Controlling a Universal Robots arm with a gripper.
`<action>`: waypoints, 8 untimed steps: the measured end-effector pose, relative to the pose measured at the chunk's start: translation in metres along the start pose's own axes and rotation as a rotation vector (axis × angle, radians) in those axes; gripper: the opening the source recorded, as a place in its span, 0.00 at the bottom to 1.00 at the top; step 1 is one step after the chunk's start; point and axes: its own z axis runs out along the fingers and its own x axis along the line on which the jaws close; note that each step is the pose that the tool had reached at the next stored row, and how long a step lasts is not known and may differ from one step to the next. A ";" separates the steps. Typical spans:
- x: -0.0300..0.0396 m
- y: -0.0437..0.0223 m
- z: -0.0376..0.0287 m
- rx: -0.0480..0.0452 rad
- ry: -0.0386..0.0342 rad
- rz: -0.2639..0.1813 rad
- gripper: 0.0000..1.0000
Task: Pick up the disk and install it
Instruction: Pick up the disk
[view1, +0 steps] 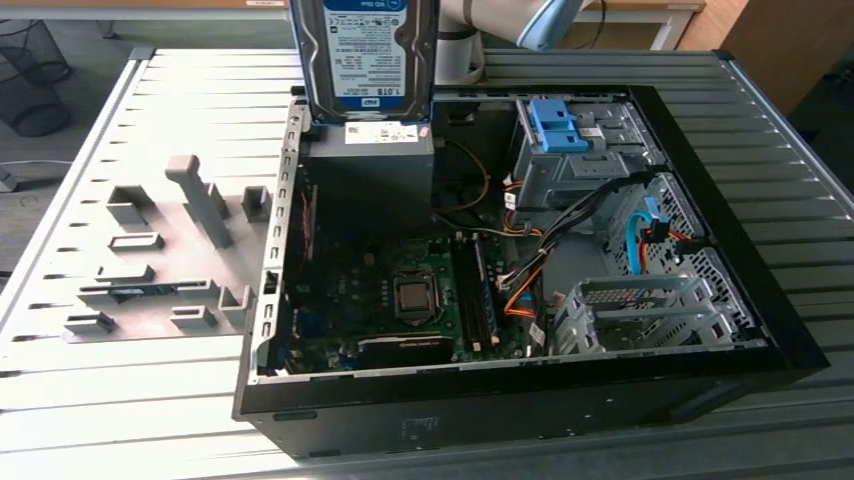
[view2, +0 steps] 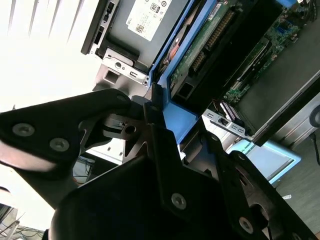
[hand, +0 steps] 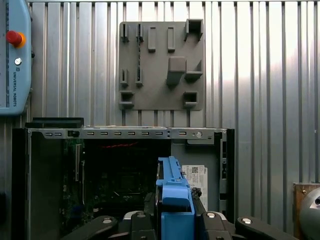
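A slatted metal table (view1: 107, 420) is seen. An open computer case (view1: 534, 400) is set on it, and a grey fixture plate (view1: 167, 262) is laid just beside the case, on the exterior view's left.

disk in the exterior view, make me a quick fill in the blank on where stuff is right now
The disk hangs upright ___ the open computer case. The gripper is shut on the disk's ___ plastic rail. The grey fixture plate lies to the exterior view's ___ of the case.
Missing: above; blue; left
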 end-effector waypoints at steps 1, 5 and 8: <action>0.0000 -0.0004 0.0000 0.0000 0.0000 0.000 0.36; 0.0000 -0.0009 0.0000 0.0001 0.0000 0.000 0.36; 0.0000 -0.0010 0.0000 0.0000 -0.0001 0.000 0.36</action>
